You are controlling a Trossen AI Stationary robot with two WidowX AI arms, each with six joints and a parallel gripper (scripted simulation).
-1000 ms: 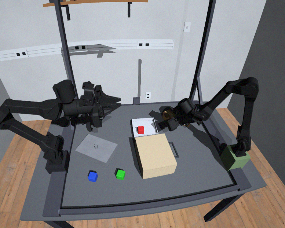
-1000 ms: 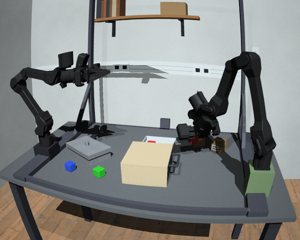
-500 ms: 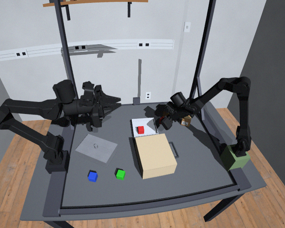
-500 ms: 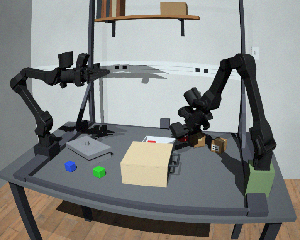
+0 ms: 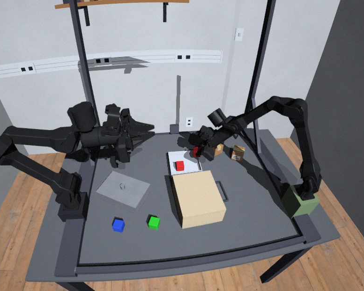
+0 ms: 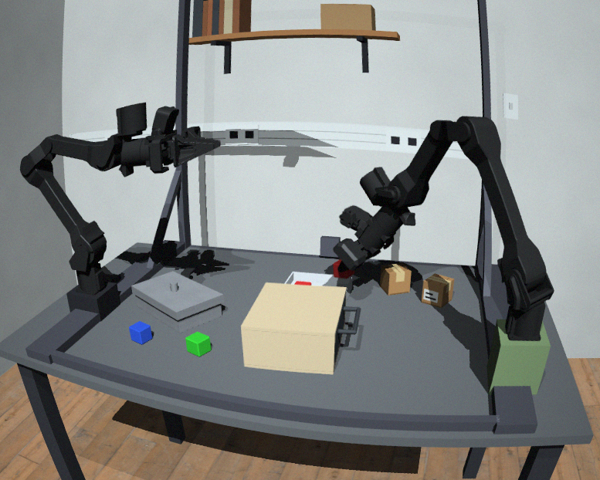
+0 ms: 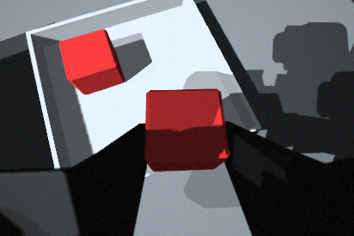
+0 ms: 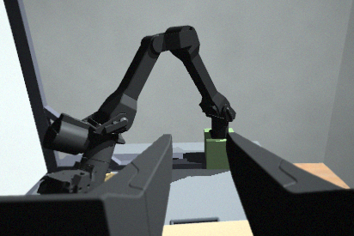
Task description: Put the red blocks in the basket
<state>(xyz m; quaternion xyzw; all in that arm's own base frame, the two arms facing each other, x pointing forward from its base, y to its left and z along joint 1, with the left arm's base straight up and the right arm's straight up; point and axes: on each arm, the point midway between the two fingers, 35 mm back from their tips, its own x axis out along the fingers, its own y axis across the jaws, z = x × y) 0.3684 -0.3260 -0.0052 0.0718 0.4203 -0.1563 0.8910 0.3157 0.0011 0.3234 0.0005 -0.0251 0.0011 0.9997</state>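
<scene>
My left gripper [image 5: 198, 152] [image 7: 184, 130] is shut on a red block [image 5: 195, 151] [image 6: 337, 272] [image 7: 185, 116] above the right part of the white basket [image 5: 174, 156] [image 6: 316, 278] [image 7: 172, 34]. Another red block [image 5: 179, 165] [image 6: 303, 282] [image 7: 90, 57] lies inside the basket. My right gripper [image 5: 153, 130] [image 6: 219, 143] [image 8: 198, 141] is partly open and empty, high at the picture's left. The light wooden cabinet [image 5: 199, 194] [image 6: 292, 309] looks shut; its drawer front is mostly hidden. The grey lid [image 5: 133, 192] [image 6: 186, 296] lies on the metal box [image 6: 186, 322], with a dark gap at its right corner.
A blue block [image 5: 118, 225] [image 6: 140, 332] and a green block [image 5: 153, 222] [image 6: 198, 344] lie in front. Two cartons [image 5: 218, 150] [image 6: 395, 279] [image 5: 237, 153] [image 6: 438, 290] stand right of the basket. The cabinet handle [image 5: 226, 195] [image 6: 357, 320] sticks out rightward.
</scene>
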